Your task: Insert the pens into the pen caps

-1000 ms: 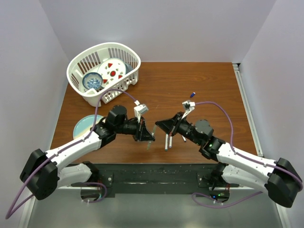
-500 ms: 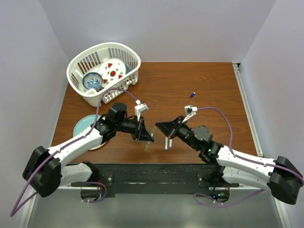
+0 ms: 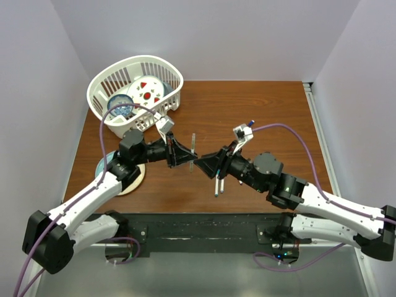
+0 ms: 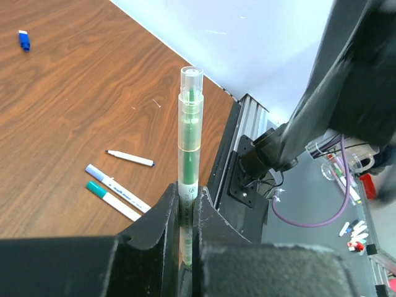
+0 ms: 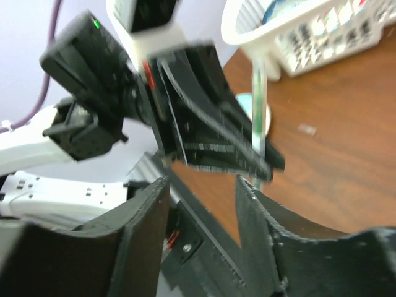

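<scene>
Since the earlier frames, the left arm has been swinging its gripper away from the near edge, and the right gripper's jaws have been parting from fully closed.

The slim pale-green marker pen is sitting pinched between the left gripper's black fingers. It is standing straight up out of their tips in the wrist view, well above the brown wooden table. Its upper end is showing a green tip through clear plastic. The left gripper is closing tightly on the lower barrel. That arm is reaching in from the lower left with its elbow bent and its wrist pointing right towards the centre.

The right gripper is facing it nose to nose and standing partly open, with nothing showing between its fingers. The right arm is stretching in high from the lower right.

Three loose white marker pens are lying close together on the wood near the front edge, below the two grippers. A tiny blue plastic cap is lying well apart from them, farther back.

A white slatted plastic basket holding dishes is sitting at the far left corner. A pale blue round plate is lying beside the left arm.
</scene>
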Robot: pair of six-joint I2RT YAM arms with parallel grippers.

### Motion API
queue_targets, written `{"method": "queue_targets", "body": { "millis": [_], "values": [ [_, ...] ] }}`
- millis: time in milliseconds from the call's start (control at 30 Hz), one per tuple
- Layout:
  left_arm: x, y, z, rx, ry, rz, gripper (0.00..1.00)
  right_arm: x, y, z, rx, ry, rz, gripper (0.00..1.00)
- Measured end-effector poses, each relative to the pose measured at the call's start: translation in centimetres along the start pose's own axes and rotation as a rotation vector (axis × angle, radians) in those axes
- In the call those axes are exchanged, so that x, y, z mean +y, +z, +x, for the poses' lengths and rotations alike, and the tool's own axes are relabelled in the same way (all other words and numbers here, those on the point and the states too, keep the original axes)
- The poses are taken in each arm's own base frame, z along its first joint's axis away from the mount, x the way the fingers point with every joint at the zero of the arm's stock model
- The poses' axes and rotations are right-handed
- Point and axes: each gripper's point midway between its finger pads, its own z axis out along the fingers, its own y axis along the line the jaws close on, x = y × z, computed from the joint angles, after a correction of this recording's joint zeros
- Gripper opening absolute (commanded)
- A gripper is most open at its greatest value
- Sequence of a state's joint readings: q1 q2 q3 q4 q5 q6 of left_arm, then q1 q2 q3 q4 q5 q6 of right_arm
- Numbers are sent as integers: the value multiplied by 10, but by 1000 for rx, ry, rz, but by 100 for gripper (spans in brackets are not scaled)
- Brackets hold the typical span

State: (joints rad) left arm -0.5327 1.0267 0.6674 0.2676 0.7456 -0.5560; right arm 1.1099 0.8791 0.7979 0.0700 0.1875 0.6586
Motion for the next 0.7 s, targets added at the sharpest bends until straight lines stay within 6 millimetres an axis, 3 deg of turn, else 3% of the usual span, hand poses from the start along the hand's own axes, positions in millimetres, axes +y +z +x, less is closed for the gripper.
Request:
{"method": "queue_targets", "body": {
  "millis": [133,267,467,600,700],
  "values": [
    [0,-2,2,7,19,-3,0,12,-1,-32,-36,-96,20,61],
    [0,-4,9,37,22,3,0,16,9,-47,-22,-223,52,59],
    [-12,-8,17,138,25,49,0,3,9,-37,130,-609,48,62],
    [-19,-13,28,207,-18,80,0,3,-15,-35,143,-967,-103,62],
    [-21,-16,39,255,-72,93,0,-8,-33,-17,132,-1215,-219,61]
  ]
}}
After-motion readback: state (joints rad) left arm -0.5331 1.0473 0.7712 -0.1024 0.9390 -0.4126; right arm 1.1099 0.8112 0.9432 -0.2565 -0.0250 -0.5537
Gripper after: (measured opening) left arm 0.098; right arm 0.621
